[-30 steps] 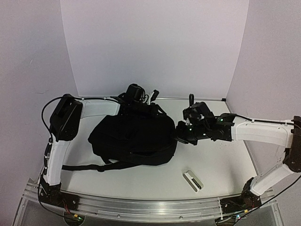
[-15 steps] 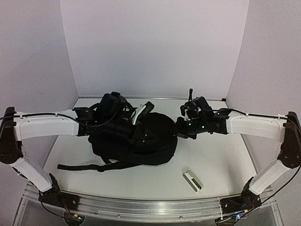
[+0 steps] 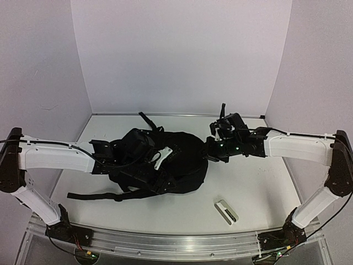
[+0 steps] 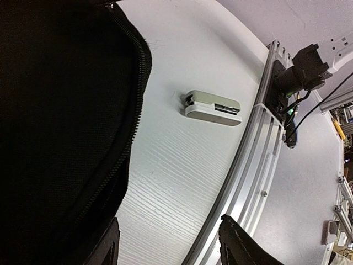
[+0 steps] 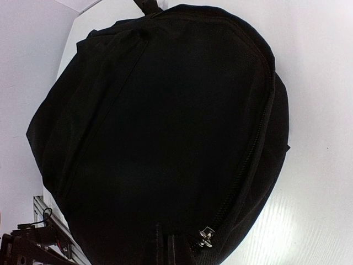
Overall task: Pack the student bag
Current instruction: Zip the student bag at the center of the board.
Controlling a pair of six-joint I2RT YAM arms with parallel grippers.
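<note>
The left end effector has swung over the backpack lying mid-bench, and its fingers now stand wide, holding nothing. The right end effector stays shut at the backpack's right end. The stapler near the front edge probably still needs packing.
</note>
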